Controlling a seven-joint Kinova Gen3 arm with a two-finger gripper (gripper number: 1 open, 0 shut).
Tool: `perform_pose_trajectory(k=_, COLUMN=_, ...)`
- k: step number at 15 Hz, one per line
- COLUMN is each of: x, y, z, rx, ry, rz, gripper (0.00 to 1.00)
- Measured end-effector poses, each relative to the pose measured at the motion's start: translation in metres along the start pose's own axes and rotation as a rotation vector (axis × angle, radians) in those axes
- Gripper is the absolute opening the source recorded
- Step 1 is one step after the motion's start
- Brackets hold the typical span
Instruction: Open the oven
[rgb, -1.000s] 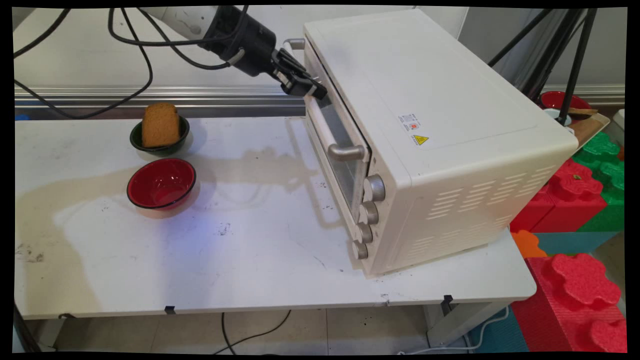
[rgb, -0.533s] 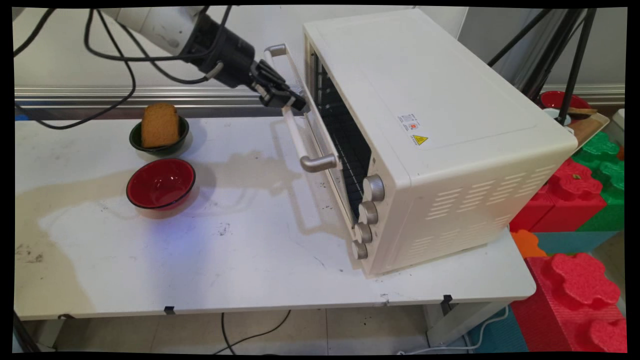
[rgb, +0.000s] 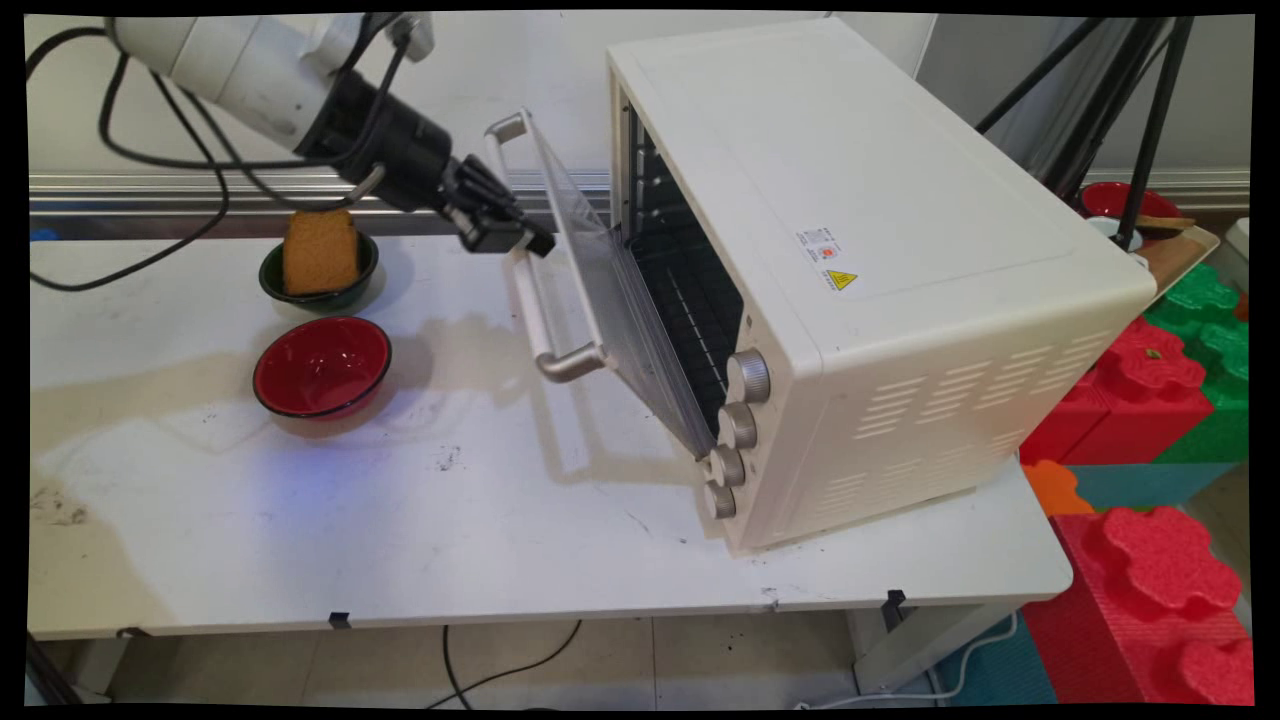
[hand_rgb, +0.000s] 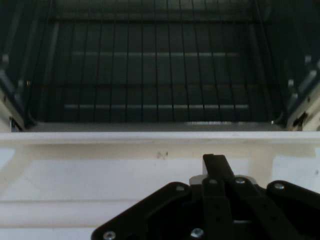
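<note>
A cream toaster oven (rgb: 850, 200) stands on the right half of the white table (rgb: 450, 540). Its glass door (rgb: 600, 270) hangs partly open, tilted toward the left. My gripper (rgb: 520, 243) is shut and against the upper part of the door's bar handle (rgb: 535, 310). The hand view looks over the door's cream top edge (hand_rgb: 100, 140) at the dark wire rack (hand_rgb: 160, 75) inside, with the gripper (hand_rgb: 215, 167) at the bottom. Just left of the gripper, a slice of brown bread (rgb: 320, 250) stands in a dark green bowl (rgb: 270, 285). In front of that bowl sits an empty red bowl (rgb: 322, 367).
Red and green foam blocks (rgb: 1150, 560) are stacked off the table's right end. Black tripod legs (rgb: 1150, 120) and a tray with another red bowl (rgb: 1110, 200) stand behind the oven at the far right. Black cables hang from the arm at upper left.
The gripper has moved left and down with its closed fingers pulling on the handle, and the oven door has swung from nearly closed to partly open, exposing the rack.
</note>
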Motion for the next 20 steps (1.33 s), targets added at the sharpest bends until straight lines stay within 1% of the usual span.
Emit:
perform_pose_trajectory(k=6, x=-0.039, y=0.004, z=-0.007, rx=-0.005, ry=-0.042, rz=0.005, gripper=0.0)
perform_pose_trajectory(k=17, x=-0.094, y=0.016, z=0.002, rx=-0.027, ry=-0.11, rz=0.038, gripper=0.0)
perform_pose_trajectory(k=20, x=-0.105, y=0.018, z=0.006, rx=-0.028, ry=-0.125, rz=0.044, gripper=0.0)
